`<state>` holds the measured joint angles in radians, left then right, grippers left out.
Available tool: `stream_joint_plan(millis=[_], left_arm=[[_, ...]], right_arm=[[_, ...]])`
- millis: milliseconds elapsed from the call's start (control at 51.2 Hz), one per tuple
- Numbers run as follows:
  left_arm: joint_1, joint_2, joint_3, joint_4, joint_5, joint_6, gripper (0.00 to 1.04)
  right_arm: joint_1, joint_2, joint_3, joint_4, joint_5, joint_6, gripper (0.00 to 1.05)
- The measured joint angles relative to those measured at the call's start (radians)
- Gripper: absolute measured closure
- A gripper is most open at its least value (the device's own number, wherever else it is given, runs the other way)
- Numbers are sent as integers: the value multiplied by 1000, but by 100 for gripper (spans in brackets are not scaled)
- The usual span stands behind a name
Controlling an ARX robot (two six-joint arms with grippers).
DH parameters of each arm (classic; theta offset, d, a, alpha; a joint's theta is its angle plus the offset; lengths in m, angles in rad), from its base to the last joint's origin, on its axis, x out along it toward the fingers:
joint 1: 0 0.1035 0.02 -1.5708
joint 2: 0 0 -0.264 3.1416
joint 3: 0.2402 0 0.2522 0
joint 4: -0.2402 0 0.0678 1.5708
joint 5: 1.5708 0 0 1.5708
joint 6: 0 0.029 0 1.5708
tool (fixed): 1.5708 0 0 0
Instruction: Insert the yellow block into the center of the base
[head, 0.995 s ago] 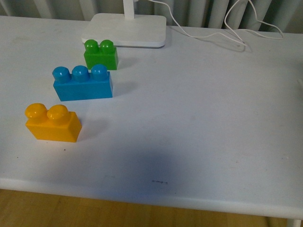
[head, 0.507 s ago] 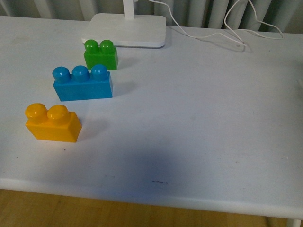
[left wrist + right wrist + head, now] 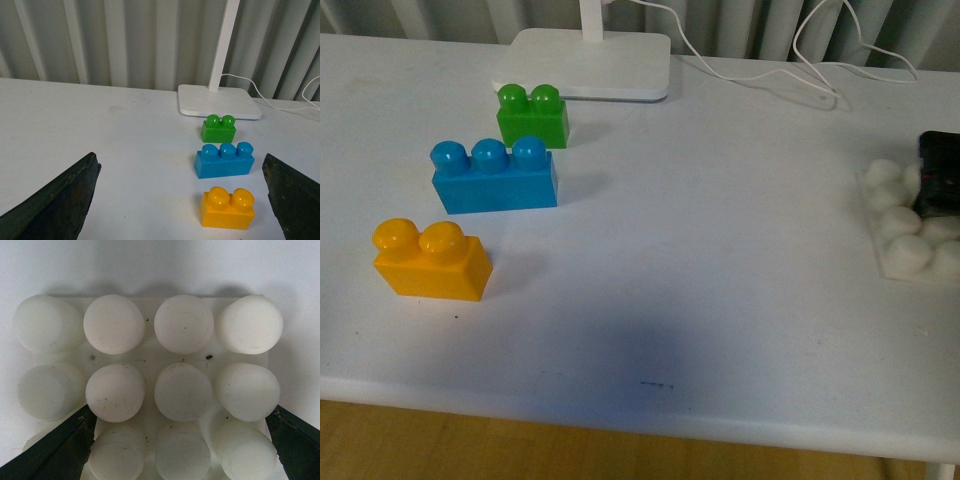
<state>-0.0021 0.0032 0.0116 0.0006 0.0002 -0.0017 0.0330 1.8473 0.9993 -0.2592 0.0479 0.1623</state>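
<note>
The white table [image 3: 720, 250] filled most of the front view, with pale ribbed wall panels [image 3: 125, 40] behind it and wooden floor [image 3: 470, 450] showing below its near edge. At the far edge sat a smooth white lamp foot [image 3: 585, 62] with a post, and a white cable [image 3: 820, 50] looped along the table to its right.

The base [image 3: 907, 255] lay at the table's right edge, partly cut off by the frame, with its round white studs facing up. The right end effector [image 3: 182, 409] hung directly over it, its dark fingers [image 3: 60, 445] spread wide to either side of the plate's nearest rows of studs. Whether they pinched the base or only flanked it could not be told. In the front view a dark part of this end effector showed over the base's far right studs.

The left end effector [image 3: 179, 159] was wide open and held nothing, its two fingers far apart above the bare table.

Three bricks stood in a slanted row on the left side of the table. The blue brick [image 3: 495, 178] was in the middle and the yellow block [image 3: 430, 262] nearest the front edge. The green brick [image 3: 533, 115] stood just before the lamp foot. The yellow block stood upright, untouched, ahead of the left end effector and well apart from the base and the right end effector.
</note>
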Motion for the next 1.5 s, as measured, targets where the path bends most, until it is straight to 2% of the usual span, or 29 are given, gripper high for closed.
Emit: stream_joint_plan(millis=[410,859,1132,1503], left_arm=[[0,0,0,0,0,0,6],[0,0,0,0,0,0,6],[0,0,0,0,0,0,6],[0,0,0,0,0,0,6]], right_arm=[[282,70,83,-8,113,331,9],[441,156,232,-73,109,426,9],[455,163,248,-83,127,445,9],[424,82,211,-68,142,407,9]])
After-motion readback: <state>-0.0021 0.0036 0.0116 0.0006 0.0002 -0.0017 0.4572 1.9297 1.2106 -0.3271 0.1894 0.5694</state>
